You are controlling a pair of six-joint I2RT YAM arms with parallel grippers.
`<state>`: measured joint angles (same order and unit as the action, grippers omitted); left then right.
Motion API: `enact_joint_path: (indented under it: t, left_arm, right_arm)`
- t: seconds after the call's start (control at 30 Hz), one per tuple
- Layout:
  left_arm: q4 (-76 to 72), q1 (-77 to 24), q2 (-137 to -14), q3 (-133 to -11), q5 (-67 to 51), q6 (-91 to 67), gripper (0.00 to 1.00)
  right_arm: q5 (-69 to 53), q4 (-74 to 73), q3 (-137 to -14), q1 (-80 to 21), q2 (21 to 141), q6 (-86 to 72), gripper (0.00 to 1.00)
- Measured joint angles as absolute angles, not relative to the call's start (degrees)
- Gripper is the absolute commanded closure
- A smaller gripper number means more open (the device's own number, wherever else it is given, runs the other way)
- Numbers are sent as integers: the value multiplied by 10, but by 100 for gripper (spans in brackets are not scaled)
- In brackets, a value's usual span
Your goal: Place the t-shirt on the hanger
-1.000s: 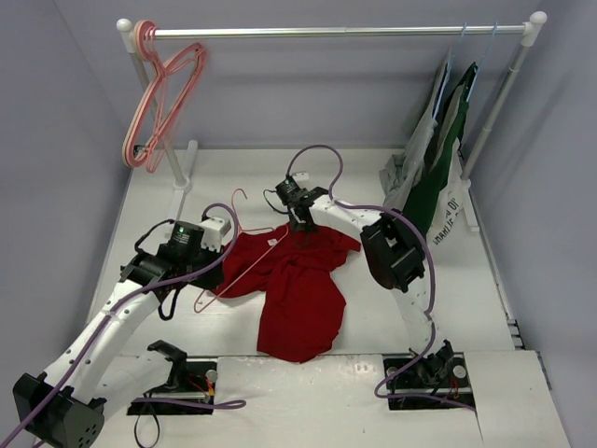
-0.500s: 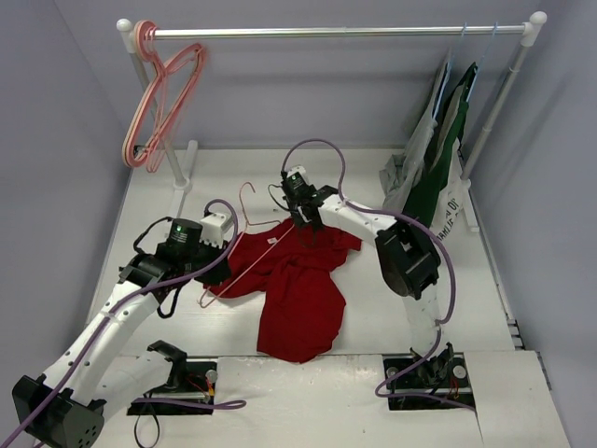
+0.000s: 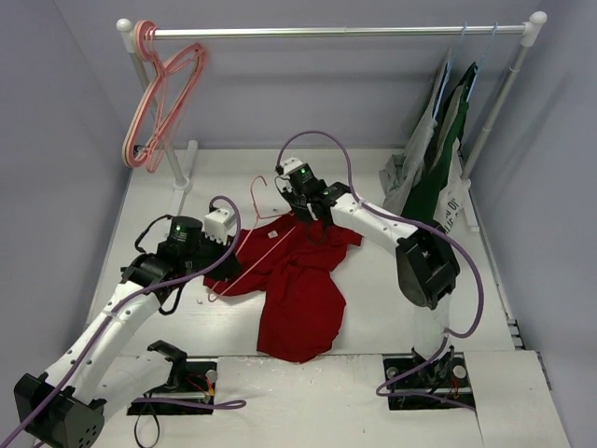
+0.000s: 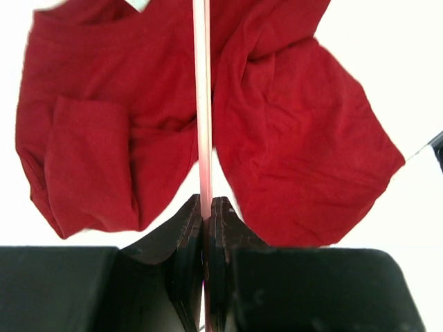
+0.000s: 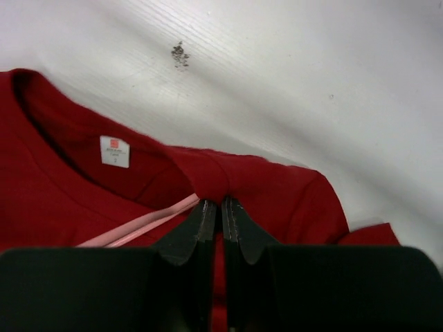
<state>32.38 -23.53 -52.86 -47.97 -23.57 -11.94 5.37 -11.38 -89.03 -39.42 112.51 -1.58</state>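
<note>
Over the white table (image 3: 373, 308), seen from above, the thin salmon-pink clothes hanger (image 3: 217, 291) has swung since a second ago. Its hook now lies further right and further back, close to the right wrist. The right arm's elbow has moved outward toward the right edge. Its forearm reaches left and back to the neck of the plain bright red t-shirt (image 3: 300, 294), where the right gripper (image 3: 314, 222) has closed. The left arm stretches diagonally from its base at near left. The left gripper (image 3: 222, 250) is at the shirt's left edge, shifted slightly right. The shirt lies crumpled in the middle of the table, with the hanger's lower bar across its left part.

In the left wrist view, the left gripper (image 4: 205, 211) is pinched tight on the hanger (image 4: 202, 104) rod. The rod runs straight away over the t-shirt (image 4: 297, 152) — red cloth on both sides of it.

In the right wrist view, the right gripper (image 5: 221, 207) is pressed together on a fold of the t-shirt (image 5: 55, 194) collar, to the right of the small white label (image 5: 114, 151). The hanger (image 5: 142, 227) lies on the red cloth, running up to the left finger. Bare table (image 5: 311, 83) lies beyond.
</note>
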Motion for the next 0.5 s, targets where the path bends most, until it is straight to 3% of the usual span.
enact_joint_path:
  t: [0.5]
  left_arm:
    - [133, -235, -552, -480, -248, -146, 100]
  right_arm:
    - [-24, -138, -954, -388, 981, 92, 100]
